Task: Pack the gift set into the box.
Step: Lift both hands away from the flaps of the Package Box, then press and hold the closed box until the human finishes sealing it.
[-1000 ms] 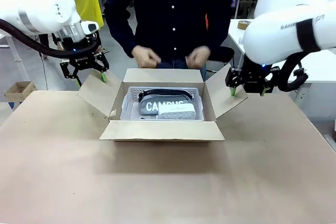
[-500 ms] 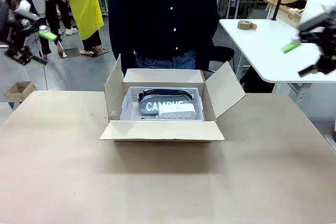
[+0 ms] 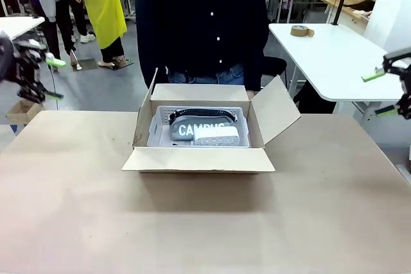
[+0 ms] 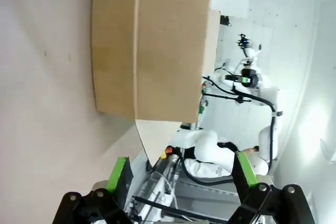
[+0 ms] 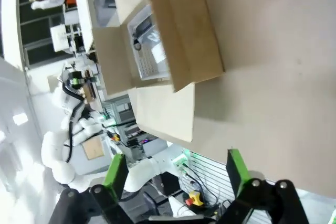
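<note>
The gift set sits inside the open box on the table. I judge the side flaps come next, best pressed inward from outside, both together, clear of the contents. My left gripper, blurred, seems raised off the table's left side and my right gripper off its right, both spread wide and empty

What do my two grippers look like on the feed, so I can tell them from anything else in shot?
They match. The left gripper and the right gripper are black, angular two-finger claws with bolted link joints at the base. Each finger carries a bright green pad on its inner face. No markings are readable on them.
</note>
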`<state>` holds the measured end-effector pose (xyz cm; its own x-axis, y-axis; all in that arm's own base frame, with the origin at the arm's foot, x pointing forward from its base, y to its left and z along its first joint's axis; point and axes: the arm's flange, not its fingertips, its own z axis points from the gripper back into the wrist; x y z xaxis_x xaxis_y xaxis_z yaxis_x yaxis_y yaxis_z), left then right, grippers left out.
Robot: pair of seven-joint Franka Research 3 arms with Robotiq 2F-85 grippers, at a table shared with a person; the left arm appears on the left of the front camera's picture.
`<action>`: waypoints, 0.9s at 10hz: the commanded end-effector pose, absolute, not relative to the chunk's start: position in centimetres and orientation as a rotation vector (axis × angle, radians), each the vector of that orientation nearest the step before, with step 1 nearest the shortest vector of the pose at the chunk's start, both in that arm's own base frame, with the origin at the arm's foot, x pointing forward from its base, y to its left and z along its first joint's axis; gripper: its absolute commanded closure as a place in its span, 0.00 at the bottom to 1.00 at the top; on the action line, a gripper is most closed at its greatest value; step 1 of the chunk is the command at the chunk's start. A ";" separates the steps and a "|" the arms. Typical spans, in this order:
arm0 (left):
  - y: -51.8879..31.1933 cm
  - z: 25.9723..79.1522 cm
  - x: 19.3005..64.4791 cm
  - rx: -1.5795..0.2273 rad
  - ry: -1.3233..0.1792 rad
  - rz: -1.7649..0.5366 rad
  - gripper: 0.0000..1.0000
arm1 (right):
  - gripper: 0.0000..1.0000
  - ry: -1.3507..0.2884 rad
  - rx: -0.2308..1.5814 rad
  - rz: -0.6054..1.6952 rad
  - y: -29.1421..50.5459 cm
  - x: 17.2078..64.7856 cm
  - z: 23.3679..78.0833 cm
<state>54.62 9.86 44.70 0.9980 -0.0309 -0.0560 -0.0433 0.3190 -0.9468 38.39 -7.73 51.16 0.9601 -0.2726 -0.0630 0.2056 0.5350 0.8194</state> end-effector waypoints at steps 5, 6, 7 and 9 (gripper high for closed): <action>9.1 46.6 52.7 -1.193 0.025 -0.004 0.00 | 0.00 -0.103 0.955 -0.234 -7.3 37.5 53.0; 9.1 46.6 52.7 -1.193 0.025 -0.004 0.00 | 0.00 -0.103 0.955 -0.234 -7.3 37.5 53.0; 9.1 46.6 52.7 -1.193 0.025 -0.004 0.00 | 0.00 -0.103 0.955 -0.234 -7.3 37.5 53.0; 9.1 46.6 52.7 -1.193 0.025 -0.004 0.00 | 0.00 -0.103 0.955 -0.234 -7.3 37.5 53.0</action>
